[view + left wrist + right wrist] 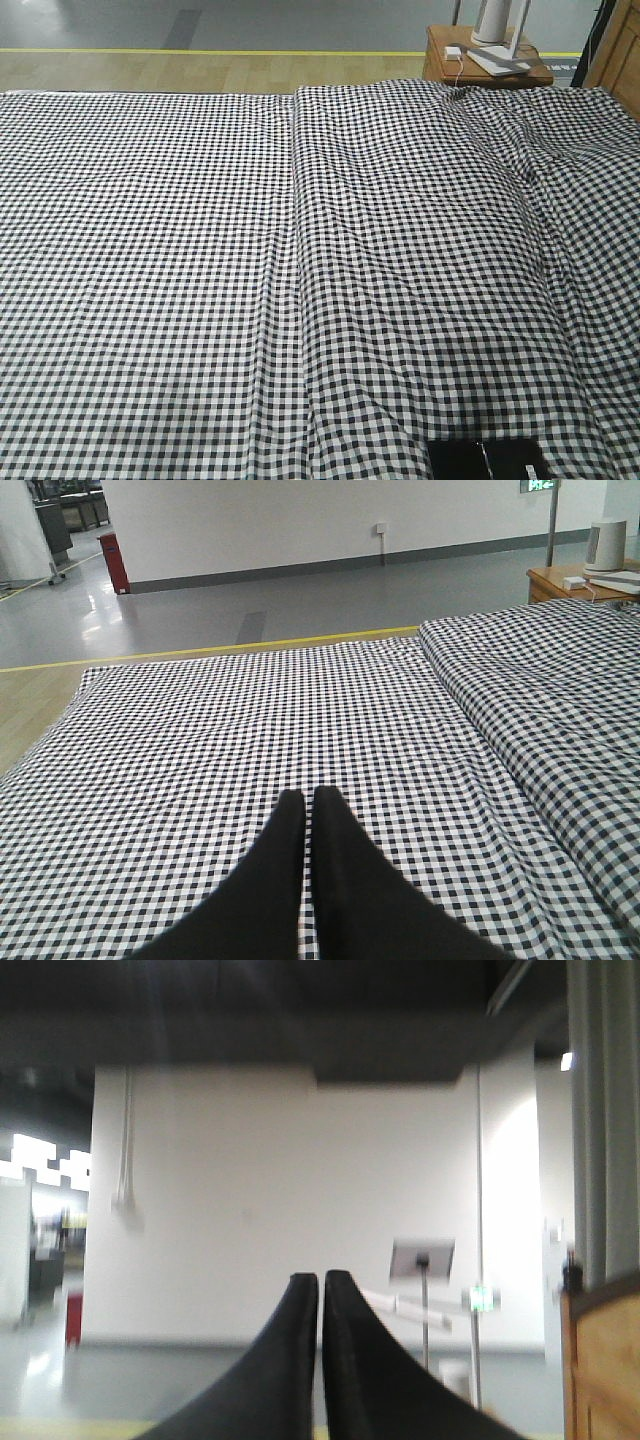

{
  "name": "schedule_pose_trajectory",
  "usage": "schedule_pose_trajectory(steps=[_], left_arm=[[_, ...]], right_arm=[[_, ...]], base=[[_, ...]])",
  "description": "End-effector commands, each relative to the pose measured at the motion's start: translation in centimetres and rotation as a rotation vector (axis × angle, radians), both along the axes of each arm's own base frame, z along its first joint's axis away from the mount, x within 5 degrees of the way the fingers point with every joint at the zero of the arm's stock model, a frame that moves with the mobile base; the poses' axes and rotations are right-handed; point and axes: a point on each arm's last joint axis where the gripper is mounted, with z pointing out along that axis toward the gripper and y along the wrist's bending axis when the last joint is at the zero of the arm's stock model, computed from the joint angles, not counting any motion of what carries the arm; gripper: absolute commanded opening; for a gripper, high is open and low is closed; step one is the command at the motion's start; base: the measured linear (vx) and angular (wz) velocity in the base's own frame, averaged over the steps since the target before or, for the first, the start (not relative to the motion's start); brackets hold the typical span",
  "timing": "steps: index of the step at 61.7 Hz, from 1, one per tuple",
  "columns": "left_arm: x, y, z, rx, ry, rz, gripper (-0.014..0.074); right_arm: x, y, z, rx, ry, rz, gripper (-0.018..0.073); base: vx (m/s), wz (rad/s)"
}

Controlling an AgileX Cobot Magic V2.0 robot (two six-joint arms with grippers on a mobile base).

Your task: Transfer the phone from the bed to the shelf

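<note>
Grey floor (250, 605), white wall (300, 520), probably wooden table (437, 65).

The bed (180, 260) is covered in soft, wrinkled matt cloth. The phone (487, 462) looks glossy, smooth and black. The table (436, 66) is smooth warm wood, and the floor (250, 605) is shiny grey.
</note>
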Motion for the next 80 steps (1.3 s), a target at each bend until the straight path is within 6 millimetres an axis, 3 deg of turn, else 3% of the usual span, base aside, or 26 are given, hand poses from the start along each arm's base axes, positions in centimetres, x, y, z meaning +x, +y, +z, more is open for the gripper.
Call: schedule_pose_trajectory(steps=[1, 13, 25, 34, 43, 51, 55, 80], left_arm=[[-0.1, 0.0, 1.5, -0.010, -0.108, 0.003, 0.0001], [-0.1, 0.0, 1.5, -0.010, -0.108, 0.003, 0.0001], [-0.1, 0.0, 1.5, -0.010, -0.108, 0.003, 0.0001], [-0.1, 0.0, 1.5, -0.010, -0.108, 0.003, 0.0001], [-0.1, 0.0, 1.5, -0.010, -0.108, 0.003, 0.0001], [-0.1, 0.0, 1.5, -0.010, -0.108, 0.003, 0.0001], [-0.1, 0.0, 1.5, -0.010, -0.108, 0.003, 0.0001], [-0.1, 0.0, 1.5, -0.010, -0.108, 0.003, 0.0001]], right_arm=[[1.4, 0.0, 2.9, -0.008, 0.062, -0.006, -0.0003], [6.0, 0.1, 4.0, -0.013, 0.275, -0.003, 0.0002], [11.5, 0.2, 1.7, -0.017, 0.487, -0.002, 0.0052], [14.8, 0.3, -0.2, -0.019, 0.610, -0.001, 0.0188], [17.2, 0.3, -1.9, -0.021, 0.691, -0.001, 0.0421], [18.1, 0.3, -2.7, 0.007, 0.734, 0.001, 0.0657], [18.3, 0.4, -2.8, 0.061, 0.738, 0.007, 0.0731], [17.8, 0.6, -3.9, 0.222, 0.881, 0.024, 0.0697]], base=[[0.00, 0.00], [0.00, 0.00], [0.00, 0.00], [0.00, 0.00], [0.00, 0.00], [0.00, 0.00], [0.00, 0.00], [0.00, 0.00]])
